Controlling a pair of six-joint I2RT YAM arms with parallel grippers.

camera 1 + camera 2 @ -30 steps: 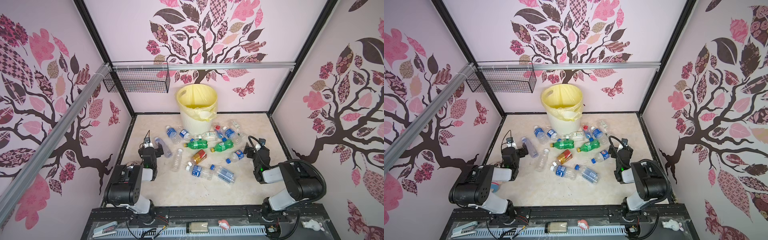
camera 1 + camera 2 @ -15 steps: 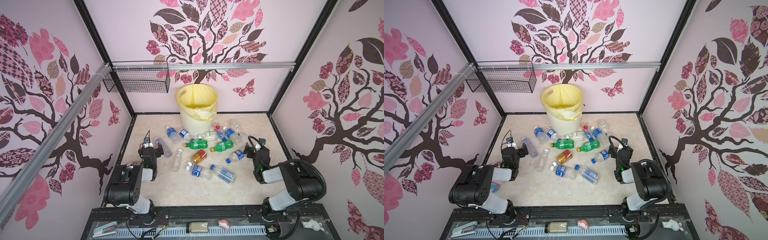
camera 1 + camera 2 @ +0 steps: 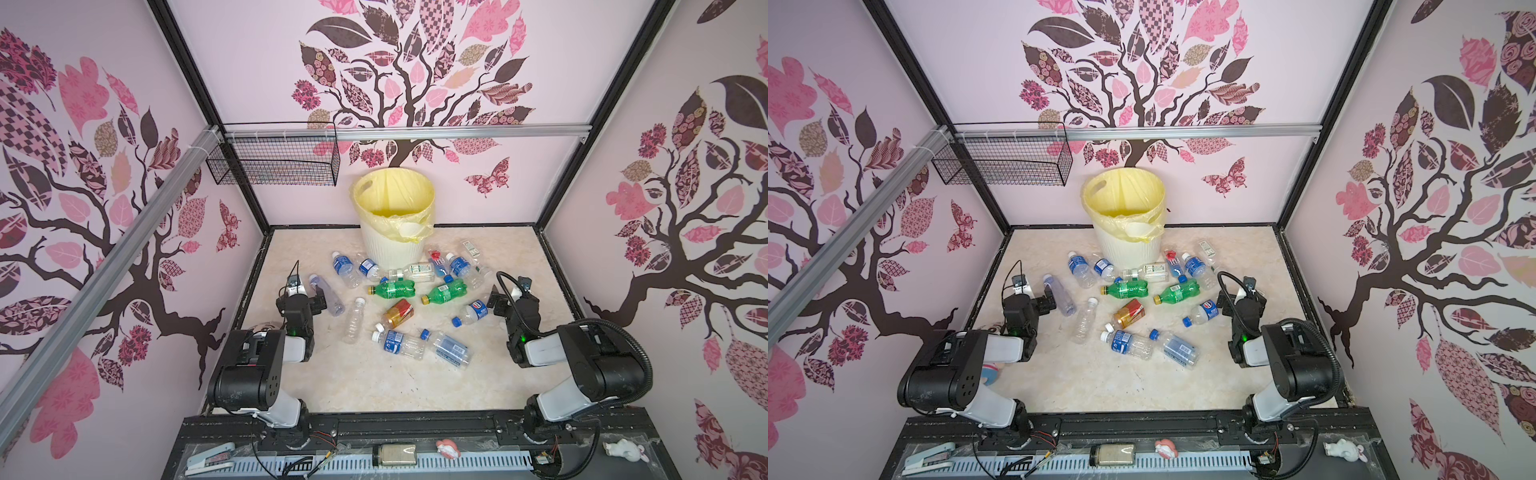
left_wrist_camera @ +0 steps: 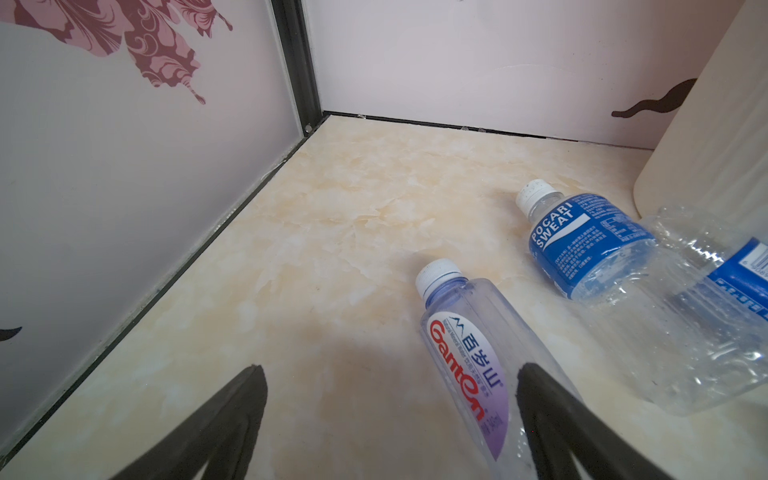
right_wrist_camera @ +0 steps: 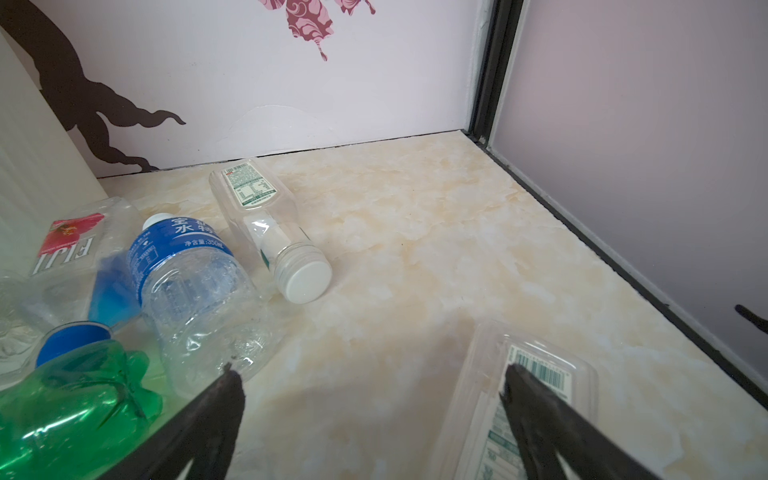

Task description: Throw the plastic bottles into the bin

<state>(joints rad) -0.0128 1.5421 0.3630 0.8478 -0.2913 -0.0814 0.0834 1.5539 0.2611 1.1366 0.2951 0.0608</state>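
The bin (image 3: 388,249) (image 3: 1125,253), cream and ribbed with a yellow bag, stands at the back middle. Several plastic bottles lie on the floor before it, among them two green ones (image 3: 392,289) (image 3: 444,292) and an amber one (image 3: 398,312). My left gripper (image 3: 302,300) (image 4: 390,370) is open and low, and a clear Ganten bottle (image 4: 469,357) lies by one finger. My right gripper (image 3: 512,300) (image 5: 370,372) is open over bare floor. A green bottle (image 5: 75,399) lies by one finger and a flat clear bottle (image 5: 540,357) under the other.
A black wire basket (image 3: 274,160) hangs on the back left wall under an aluminium rail (image 3: 457,133). Side walls close in near both grippers. A Pocari Sweat bottle (image 4: 590,245) and a white-capped clear bottle (image 5: 266,224) lie further ahead. Bare floor spreads at the front.
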